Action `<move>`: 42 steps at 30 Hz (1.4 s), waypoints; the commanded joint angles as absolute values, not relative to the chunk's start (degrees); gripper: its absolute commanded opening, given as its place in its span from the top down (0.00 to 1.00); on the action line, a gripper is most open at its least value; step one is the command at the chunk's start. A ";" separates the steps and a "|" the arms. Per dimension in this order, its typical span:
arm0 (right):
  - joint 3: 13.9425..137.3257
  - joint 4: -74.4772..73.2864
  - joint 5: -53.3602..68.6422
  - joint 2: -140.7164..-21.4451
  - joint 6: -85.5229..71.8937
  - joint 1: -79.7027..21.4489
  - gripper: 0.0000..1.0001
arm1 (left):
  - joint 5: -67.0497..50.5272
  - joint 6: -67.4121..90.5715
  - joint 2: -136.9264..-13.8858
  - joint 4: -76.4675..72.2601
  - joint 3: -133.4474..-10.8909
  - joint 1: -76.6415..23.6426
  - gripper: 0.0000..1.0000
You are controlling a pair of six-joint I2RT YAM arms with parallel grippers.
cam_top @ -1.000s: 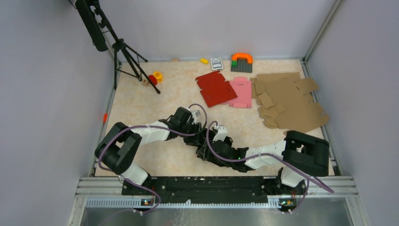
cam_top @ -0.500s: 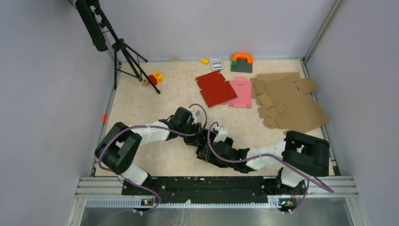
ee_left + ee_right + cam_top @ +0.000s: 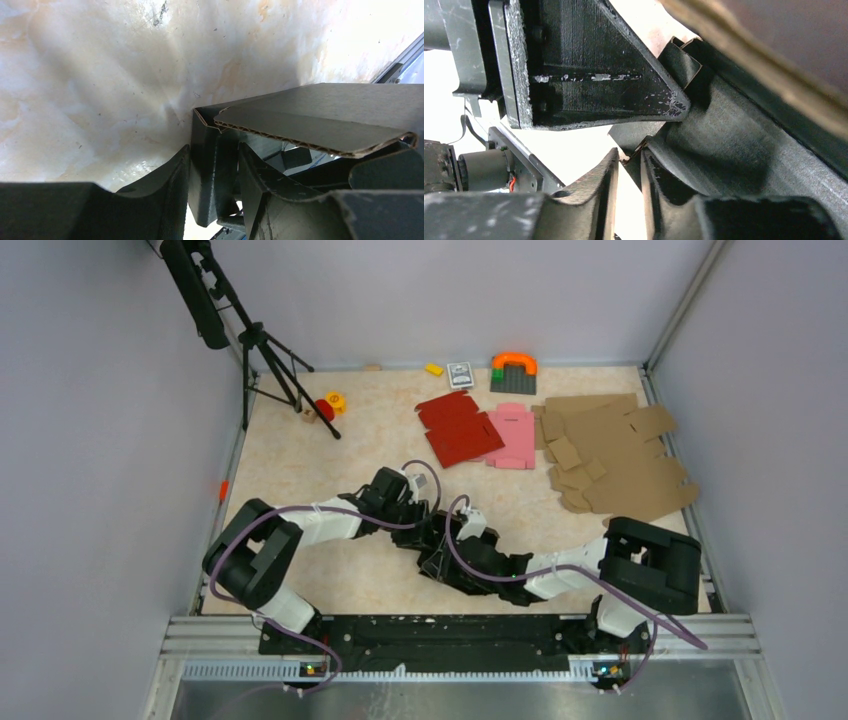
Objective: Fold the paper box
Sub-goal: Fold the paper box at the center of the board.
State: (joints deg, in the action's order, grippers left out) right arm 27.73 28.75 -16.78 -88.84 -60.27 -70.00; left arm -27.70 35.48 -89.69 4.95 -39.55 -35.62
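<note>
The paper box (image 3: 434, 562), a black cardboard blank partly folded up, sits at the table's near middle between both arms, and much of it is hidden by them. My left gripper (image 3: 424, 527) comes in from the left. In the left wrist view this gripper (image 3: 214, 150) is shut on a doubled upright wall of the paper box (image 3: 320, 110). My right gripper (image 3: 451, 546) reaches in from the right. Seen from the right wrist, the right gripper (image 3: 630, 152) has its jaws almost together, around a flap corner of the paper box (image 3: 734, 145).
A red blank (image 3: 458, 428) and a pink blank (image 3: 512, 436) lie at the back middle, with brown cardboard blanks (image 3: 615, 455) at the right. A tripod (image 3: 265, 350) stands back left, with small toys (image 3: 330, 403) beside it. An orange-handled block (image 3: 514, 370) sits at the far edge.
My right gripper's jaws have narrowed around the box's flap. The left arm and its grip look unchanged.
</note>
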 commanded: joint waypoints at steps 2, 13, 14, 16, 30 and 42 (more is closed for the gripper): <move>27.14 27.41 -17.39 -88.55 -62.39 -68.91 0.71 | -27.77 35.20 -90.99 4.05 -40.42 -35.83 0.59; 30.43 19.82 -15.91 -83.57 -53.62 -70.97 0.48 | -27.69 35.16 -91.04 4.04 -40.69 -35.77 0.59; 30.70 19.13 -16.27 -83.12 -52.41 -71.47 0.46 | -27.69 35.16 -91.05 4.04 -40.74 -35.82 0.59; 31.77 16.69 -16.48 -82.34 -49.45 -72.39 0.44 | -27.60 35.11 -91.14 4.02 -40.78 -35.81 0.59; 43.06 -4.41 -16.12 -81.76 -28.76 -75.49 0.48 | -27.94 34.81 -91.14 4.56 -41.14 -35.79 0.59; 39.16 -5.89 -15.62 -81.73 -14.77 -75.97 0.50 | -28.47 34.37 -92.04 4.63 -42.10 -35.79 0.59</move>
State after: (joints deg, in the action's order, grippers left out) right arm 39.64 -5.72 -16.01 -81.38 -19.38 -75.59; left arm -28.91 35.77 -91.09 4.67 -40.49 -35.64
